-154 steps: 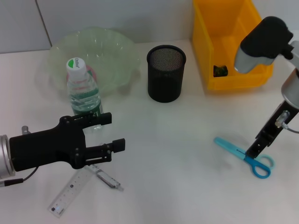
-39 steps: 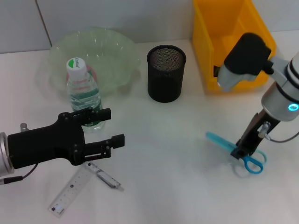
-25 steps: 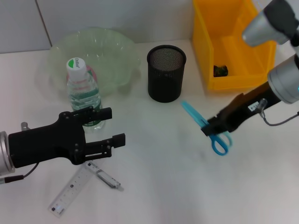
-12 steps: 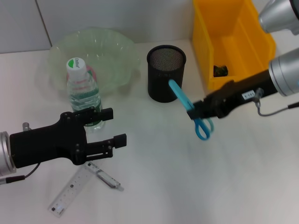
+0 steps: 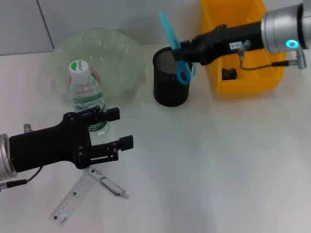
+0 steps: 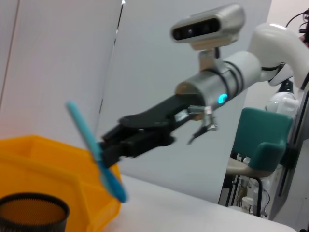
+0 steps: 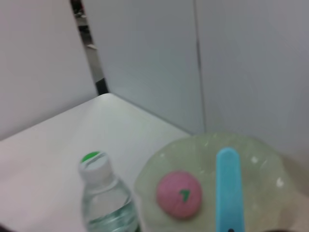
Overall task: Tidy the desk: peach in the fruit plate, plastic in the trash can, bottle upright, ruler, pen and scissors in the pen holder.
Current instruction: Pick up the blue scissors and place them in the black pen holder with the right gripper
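Lifted off the surface at five o'clock, the scissors (image 5: 176,46) now hang over the pen holder (image 5: 171,76), clamped in the right gripper (image 5: 187,50) jaws, blades up, handles down. Left gripper (image 5: 116,131) hovers open near the ruler (image 5: 73,199).

Scissors (image 5: 176,46) now off the table, carried above the pen holder (image 5: 172,76).

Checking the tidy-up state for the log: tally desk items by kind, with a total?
Containers: 3 - fruit plate, pen holder, trash can
Bottle: 1 - bottle, upright
Fruit: 1 - peach, in the fruit plate
Stationery: 3 - scissors held by the right gripper above the pen holder; ruler and pen on the desk near the left gripper
Total: 8
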You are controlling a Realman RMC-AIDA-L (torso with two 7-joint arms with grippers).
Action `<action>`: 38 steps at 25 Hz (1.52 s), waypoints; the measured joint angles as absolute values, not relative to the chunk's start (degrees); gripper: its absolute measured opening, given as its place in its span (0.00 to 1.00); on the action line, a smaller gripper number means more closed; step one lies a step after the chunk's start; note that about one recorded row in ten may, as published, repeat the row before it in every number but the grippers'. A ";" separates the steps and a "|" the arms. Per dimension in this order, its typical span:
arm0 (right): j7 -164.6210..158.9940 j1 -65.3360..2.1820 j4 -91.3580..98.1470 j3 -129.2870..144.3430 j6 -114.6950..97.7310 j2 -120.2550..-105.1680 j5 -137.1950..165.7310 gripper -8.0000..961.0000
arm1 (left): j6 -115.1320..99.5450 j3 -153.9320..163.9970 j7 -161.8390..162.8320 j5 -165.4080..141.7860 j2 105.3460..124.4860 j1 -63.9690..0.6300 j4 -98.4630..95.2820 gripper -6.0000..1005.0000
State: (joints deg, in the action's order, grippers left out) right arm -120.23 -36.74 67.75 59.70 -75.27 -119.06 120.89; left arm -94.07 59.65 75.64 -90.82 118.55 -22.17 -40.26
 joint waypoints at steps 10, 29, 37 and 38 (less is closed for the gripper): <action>-109.10 -36.33 73.44 63.50 -66.13 -118.90 125.78 0.25 | -93.90 59.58 74.34 -88.04 118.59 -23.02 -39.87 0.80; -62.36 -33.99 76.67 75.15 -47.97 -118.45 131.81 0.25 | -91.41 59.49 71.56 -82.67 118.62 -21.91 -37.84 0.80; -40.73 -29.75 73.56 85.23 -31.42 -118.71 131.86 0.25 | -90.80 59.50 69.36 -82.49 118.66 -21.49 -37.56 0.80; -37.50 -29.18 72.95 86.18 -29.35 -118.91 131.66 0.25 | -90.69 59.50 68.23 -82.49 118.66 -21.38 -37.17 0.80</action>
State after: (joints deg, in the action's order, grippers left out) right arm -37.50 -29.18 72.95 86.18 -29.35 -118.91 131.66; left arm -90.69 59.50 68.23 -82.49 118.66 -21.38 -37.17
